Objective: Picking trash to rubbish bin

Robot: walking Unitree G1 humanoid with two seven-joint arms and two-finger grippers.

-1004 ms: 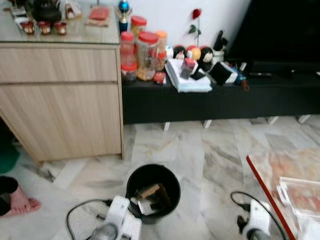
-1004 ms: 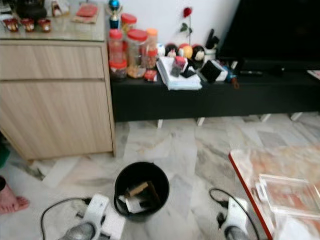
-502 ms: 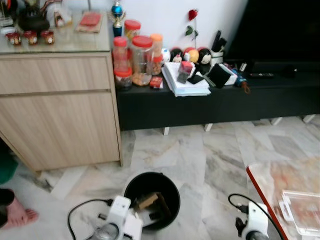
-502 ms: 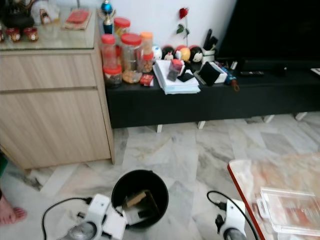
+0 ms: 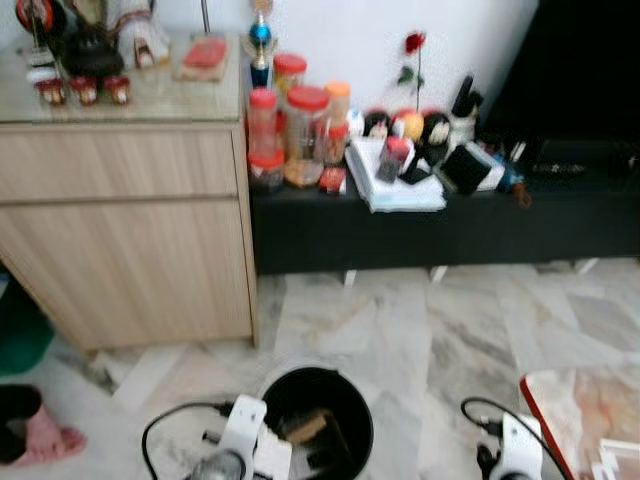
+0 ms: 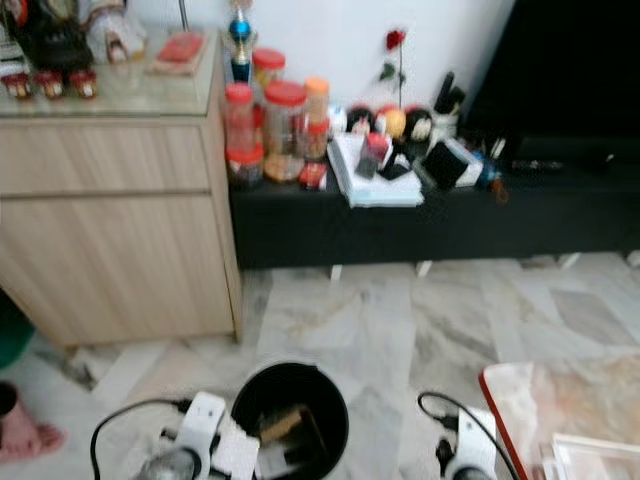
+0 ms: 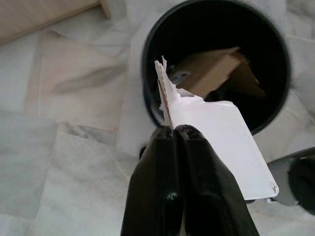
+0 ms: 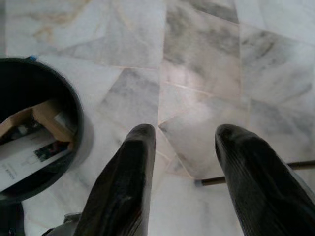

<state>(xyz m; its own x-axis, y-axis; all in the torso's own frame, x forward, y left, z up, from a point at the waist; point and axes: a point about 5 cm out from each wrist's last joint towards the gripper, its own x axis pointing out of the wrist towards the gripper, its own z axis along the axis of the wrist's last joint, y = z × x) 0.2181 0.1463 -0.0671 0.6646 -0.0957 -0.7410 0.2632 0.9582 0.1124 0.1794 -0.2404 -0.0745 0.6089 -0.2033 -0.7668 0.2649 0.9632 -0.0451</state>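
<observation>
A round black rubbish bin (image 5: 318, 420) stands on the marble floor just in front of me, with brown cardboard (image 7: 211, 69) and other scraps inside. My left gripper (image 7: 173, 130) is shut on a torn white piece of card (image 7: 216, 137), held at the bin's near left rim (image 7: 283, 59) and leaning over the opening. In the eye views the left wrist (image 5: 245, 445) sits against the bin's left side. My right gripper (image 8: 184, 132) is open above bare floor, to the right of the bin (image 8: 74, 105), with nothing between its fingers.
A wooden cabinet (image 5: 130, 230) stands at the left. Beside it a low black bench (image 5: 450, 215) carries jars, papers and small items. A red-edged table corner (image 5: 580, 410) is at the lower right. A person's foot (image 5: 40, 440) rests at the lower left.
The whole picture has shifted as the camera moved, so the bin now sits lower in view. The left gripper stays at the bin's rim with the white card, and the right one stays open.
</observation>
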